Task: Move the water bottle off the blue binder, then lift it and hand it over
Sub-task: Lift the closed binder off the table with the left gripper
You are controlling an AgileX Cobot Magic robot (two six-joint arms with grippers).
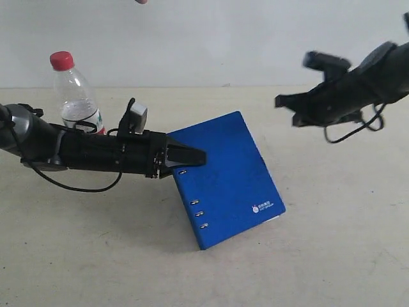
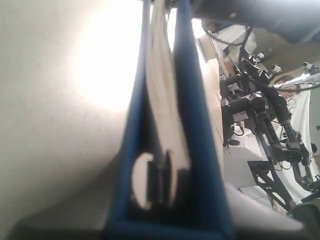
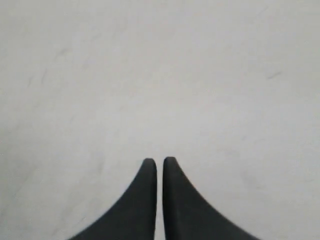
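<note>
Water bottle: upright on the table, upper left of the exterior view, red cap on. It stands behind the left arm, which hides its base. It is off the blue binder and apart from it.

Blue binder: lies closed at frame centre, turned at an angle. Four metal studs run along its lower-left edge, and a small white logo sits near its lower-right corner.

Left gripper: reaches in low from the left, its fingers narrowing to a point at the binder's upper-left edge. The left wrist view is filled by the binder seen edge-on, blue covers with white pages between. No fingers show there, but it grips the binder.

Right gripper: fingertips closed almost together, nothing between them, bare table beneath. Right arm is raised at upper right, well apart from binder and bottle.
</note>
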